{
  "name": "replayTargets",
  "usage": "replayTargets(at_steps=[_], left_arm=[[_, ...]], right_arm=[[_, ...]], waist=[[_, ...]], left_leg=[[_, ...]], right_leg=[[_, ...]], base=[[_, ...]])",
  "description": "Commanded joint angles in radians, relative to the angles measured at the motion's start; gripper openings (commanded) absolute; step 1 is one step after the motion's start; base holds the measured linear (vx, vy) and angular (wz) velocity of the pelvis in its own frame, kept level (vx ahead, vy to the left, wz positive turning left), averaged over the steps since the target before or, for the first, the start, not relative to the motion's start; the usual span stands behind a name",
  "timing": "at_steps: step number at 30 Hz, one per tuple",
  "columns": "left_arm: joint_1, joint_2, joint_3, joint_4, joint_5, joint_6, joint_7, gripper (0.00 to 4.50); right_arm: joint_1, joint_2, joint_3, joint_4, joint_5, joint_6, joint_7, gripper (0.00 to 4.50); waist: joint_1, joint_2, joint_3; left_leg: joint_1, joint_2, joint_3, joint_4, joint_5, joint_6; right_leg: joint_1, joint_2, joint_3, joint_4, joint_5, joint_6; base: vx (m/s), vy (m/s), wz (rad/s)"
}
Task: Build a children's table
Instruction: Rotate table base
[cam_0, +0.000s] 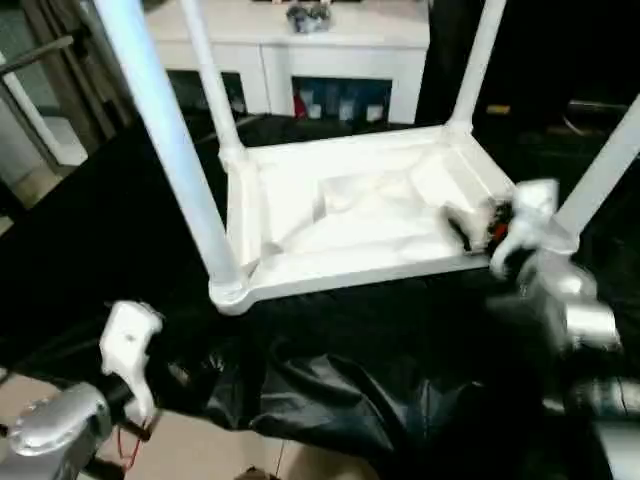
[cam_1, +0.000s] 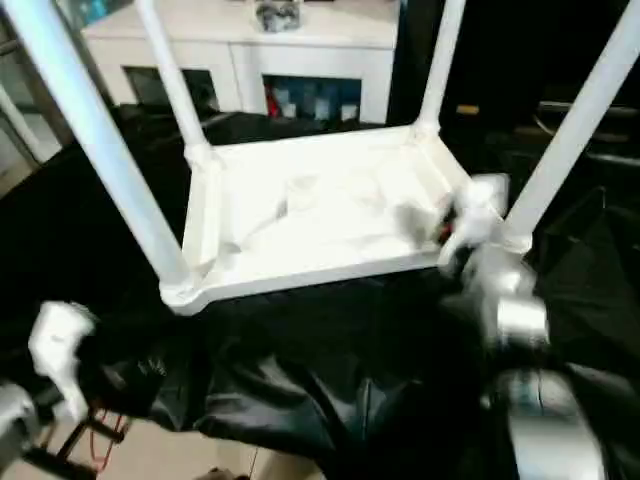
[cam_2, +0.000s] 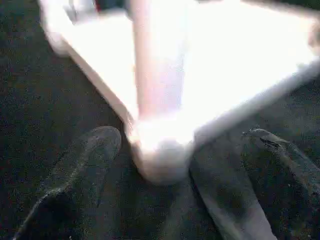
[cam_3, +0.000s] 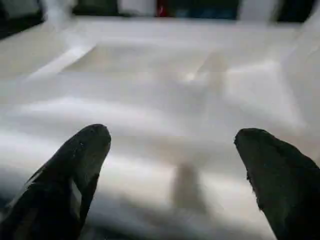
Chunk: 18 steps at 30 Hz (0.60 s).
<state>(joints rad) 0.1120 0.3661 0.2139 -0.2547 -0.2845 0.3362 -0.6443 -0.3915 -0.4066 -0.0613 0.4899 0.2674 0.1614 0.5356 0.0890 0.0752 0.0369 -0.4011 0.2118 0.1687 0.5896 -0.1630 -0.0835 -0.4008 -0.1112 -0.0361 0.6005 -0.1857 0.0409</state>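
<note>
The children's table (cam_0: 350, 215) lies upside down on the black-draped bench, all four legs standing in their sockets. Left end effector (cam_2: 175, 200) and right end effector (cam_3: 170, 165) are both spread, holding nothing. A careless nudge would not topple it off the bench's near edge.
</note>
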Motion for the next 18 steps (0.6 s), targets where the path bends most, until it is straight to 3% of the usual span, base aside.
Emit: replayTargets(at_steps=[1,2,3,5,6,8,11,14,15,18], left_arm=[[-0.045,-0.003,0.0,0.029,-0.011,-0.013,0.031,4.4],[-0.064,-0.006,-0.006,0.042,-0.007,-0.014,0.036,4.4],[-0.094,-0.011,-0.016,0.068,-0.005,-0.016,0.036,4.4],[-0.151,-0.023,-0.035,0.124,0.006,-0.025,0.041,4.4],[-0.187,-0.031,-0.041,0.162,0.006,-0.028,0.038,4.4],[-0.23,-0.04,-0.047,0.214,0.007,-0.034,0.035,4.4],[-0.294,-0.053,-0.053,0.307,0.002,-0.048,0.02,4.4],[-0.36,-0.072,-0.047,0.376,-0.03,-0.051,0.002,4.4],[-0.376,-0.076,-0.045,0.391,-0.038,-0.051,-0.003,4.4],[-0.424,-0.087,-0.051,0.394,-0.106,-0.006,-0.067,4.4]], right_arm=[[0.027,-0.033,0.0,-0.103,0.015,0.059,0.006,4.5],[0.047,-0.041,-0.002,-0.129,0.015,0.075,0.009,4.5],[0.075,-0.054,-0.001,-0.161,0.012,0.095,0.011,4.5],[0.124,-0.076,-0.009,-0.226,0.013,0.144,0.014,4.5],[0.147,-0.088,-0.017,-0.261,0.01,0.17,0.009,4.5],[0.175,-0.102,-0.029,-0.317,0.012,0.216,0.0,4.5],[0.206,-0.126,-0.031,-0.384,0.012,0.288,-0.015,4.5],[0.208,-0.134,-0.019,-0.389,-0.001,0.324,-0.029,4.5],[0.205,-0.133,-0.015,-0.383,-0.005,0.329,-0.033,4.5],[0.163,-0.105,-0.004,-0.3,-0.051,0.311,-0.087,4.5]], waist=[[-0.004,-0.01,-0.053],[-0.004,-0.013,-0.052],[-0.005,0.0,-0.054],[-0.005,-0.005,-0.054],[-0.008,0.02,-0.055],[-0.012,0.006,-0.059],[-0.018,0.004,-0.059],[-0.027,0.006,-0.065],[-0.032,0.011,-0.064],[-0.032,0.014,-0.068]], left_leg=[[0.026,-0.002,0.011,-0.08,-0.342,0.016],[0.025,-0.004,0.011,-0.081,-0.344,0.014],[0.025,-0.005,0.008,-0.08,-0.347,0.008],[0.033,-0.007,0.011,-0.077,-0.365,0.003],[0.024,-0.01,0.006,-0.079,-0.351,-0.002],[0.024,-0.012,0.007,-0.077,-0.346,-0.004],[0.019,-0.015,0.007,-0.075,-0.321,0.003],[0.014,-0.014,0.006,-0.07,-0.284,0.015],[0.013,-0.016,0.007,-0.069,-0.28,0.017],[0.018,-0.015,0.009,-0.065,-0.271,0.022]], right_leg=[[0.026,0.005,0.008,-0.078,-0.309,-0.15],[0.028,0.005,0.007,-0.081,-0.32,-0.142],[0.028,0.002,0.008,-0.078,-0.329,-0.134],[0.02,0.004,0.011,-0.088,-0.346,-0.12],[0.028,0.002,0.009,-0.08,-0.335,-0.121],[0.029,0.004,0.008,-0.086,-0.312,-0.117],[0.033,0.005,0.006,-0.085,-0.292,-0.125],[0.037,-0.001,0.004,-0.078,-0.25,-0.148],[0.037,0.001,0.002,-0.078,-0.247,-0.157],[0.033,0.0,0.001,-0.076,-0.227,-0.186]], base=[[0.0,0.0,0.0],[0.0,0.0,0.0],[0.0,0.0,0.0],[0.0,0.0,0.0],[0.0,0.0,0.0],[0.0,0.0,0.0],[0.0,0.0,0.0],[0.0,0.0,0.0],[0.0,0.0,0.0],[0.0,0.0,0.0]])
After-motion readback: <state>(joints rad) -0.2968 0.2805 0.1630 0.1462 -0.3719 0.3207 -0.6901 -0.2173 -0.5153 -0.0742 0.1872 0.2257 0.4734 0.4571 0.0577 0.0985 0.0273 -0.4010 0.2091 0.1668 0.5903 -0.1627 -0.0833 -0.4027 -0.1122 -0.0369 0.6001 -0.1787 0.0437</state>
